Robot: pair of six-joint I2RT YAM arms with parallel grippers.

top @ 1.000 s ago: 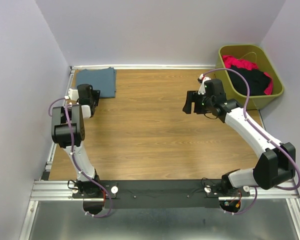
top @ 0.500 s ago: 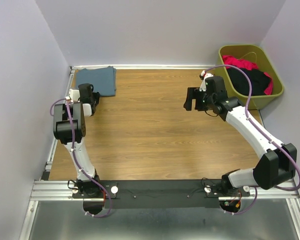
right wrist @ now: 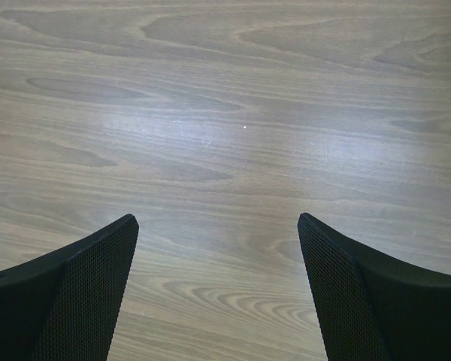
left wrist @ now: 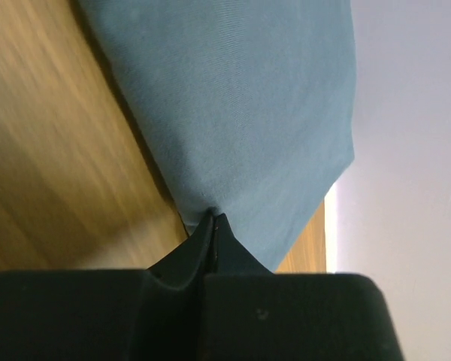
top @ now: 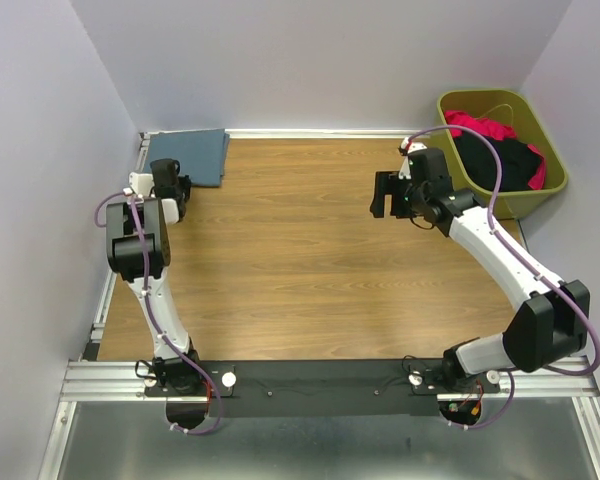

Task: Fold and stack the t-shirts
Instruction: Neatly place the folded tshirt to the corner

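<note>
Placement: slate-blue t-shirt lay folded at upper left of the bench, its near edge pinched in the closed, nearer left hand; right hand gaped empty, well apart.

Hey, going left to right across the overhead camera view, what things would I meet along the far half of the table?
Folded slate-blue t-shirt → right gripper → olive-green bin
</note>
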